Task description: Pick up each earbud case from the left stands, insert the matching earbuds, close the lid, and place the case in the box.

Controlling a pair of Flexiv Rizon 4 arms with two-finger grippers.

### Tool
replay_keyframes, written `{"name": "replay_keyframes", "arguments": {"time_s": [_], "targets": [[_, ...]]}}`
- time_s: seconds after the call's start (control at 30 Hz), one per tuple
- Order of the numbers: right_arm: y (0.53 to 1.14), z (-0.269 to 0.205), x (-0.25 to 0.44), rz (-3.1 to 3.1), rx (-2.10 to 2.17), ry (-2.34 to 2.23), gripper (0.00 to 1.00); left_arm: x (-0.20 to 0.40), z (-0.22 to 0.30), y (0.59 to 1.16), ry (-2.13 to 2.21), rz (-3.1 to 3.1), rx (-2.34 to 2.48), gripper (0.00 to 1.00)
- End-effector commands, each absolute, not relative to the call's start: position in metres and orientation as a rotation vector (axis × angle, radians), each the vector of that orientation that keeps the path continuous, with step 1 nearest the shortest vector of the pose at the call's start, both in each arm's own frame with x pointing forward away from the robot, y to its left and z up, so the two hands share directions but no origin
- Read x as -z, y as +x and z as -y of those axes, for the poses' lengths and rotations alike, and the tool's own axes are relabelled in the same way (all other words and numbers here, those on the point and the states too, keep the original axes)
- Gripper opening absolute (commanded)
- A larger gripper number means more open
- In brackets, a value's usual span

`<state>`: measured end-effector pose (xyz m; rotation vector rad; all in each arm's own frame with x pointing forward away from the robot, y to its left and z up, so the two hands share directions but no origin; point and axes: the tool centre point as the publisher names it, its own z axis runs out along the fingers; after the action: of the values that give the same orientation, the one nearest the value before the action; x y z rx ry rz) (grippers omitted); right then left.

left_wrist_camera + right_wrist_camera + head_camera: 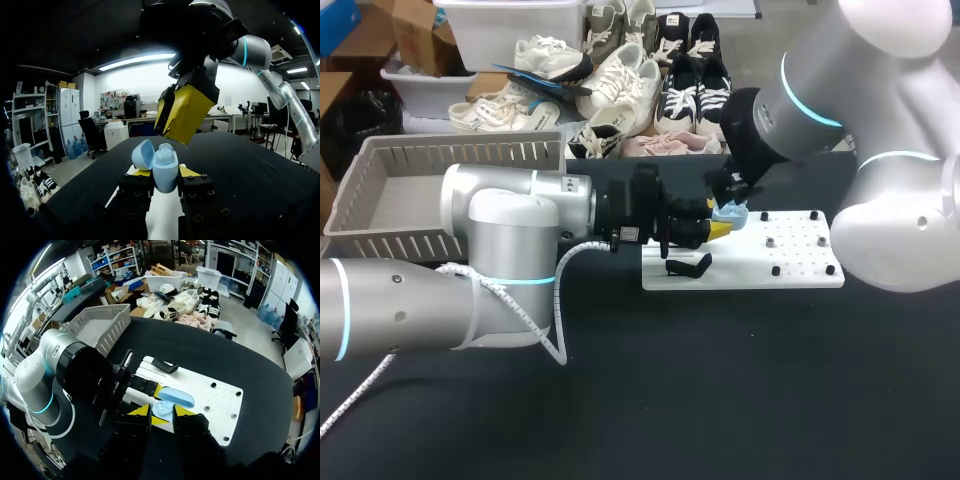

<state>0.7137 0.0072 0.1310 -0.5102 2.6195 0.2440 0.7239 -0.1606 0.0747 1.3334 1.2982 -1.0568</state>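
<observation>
left gripper (pixel 164 174) around case (pixel 166 167) (lid (pixel 143 153) open)

no legible text, labels or numbers anywhere

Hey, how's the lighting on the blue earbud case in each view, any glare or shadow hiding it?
Head view: the earbud case is shaded, half hidden between left arm and right arm. Left wrist view: evenly lit against the dark table. Right wrist view: pale against the white board, no glare.
</observation>
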Motion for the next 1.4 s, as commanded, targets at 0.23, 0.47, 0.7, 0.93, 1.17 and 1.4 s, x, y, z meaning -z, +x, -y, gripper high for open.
{"name": "replay_keyframes", "arguments": {"time_s": [0.23,0.47,0.7,0.93,1.17,1.4], "targets": [[0.731,0.006,-0.143,-2.595,-0.226,-0.463,0.25,-0.074,0.16,0.724,1.332,-1.296,1.057,0.0],[0.756,0.015,-0.143,-2.589,-0.24,-0.422,0.26,-0.074,0.16,0.724,1.332,-1.296,1.057,0.0],[0.771,0.018,-0.135,-2.606,-0.262,-0.393,0.27,-0.074,0.16,0.724,1.332,-1.296,1.057,0.0],[0.774,0.016,-0.126,-2.625,-0.267,-0.386,0.25,-0.074,0.16,0.724,1.332,-1.296,1.057,0.0],[0.763,0.013,-0.118,-2.65,-0.271,-0.381,0.24,-0.074,0.16,0.724,1.332,-1.296,1.057,0.0],[0.75,0.012,-0.118,-2.663,-0.266,-0.367,0.24,-0.074,0.16,0.724,1.332,-1.296,1.057,0.0]]}}
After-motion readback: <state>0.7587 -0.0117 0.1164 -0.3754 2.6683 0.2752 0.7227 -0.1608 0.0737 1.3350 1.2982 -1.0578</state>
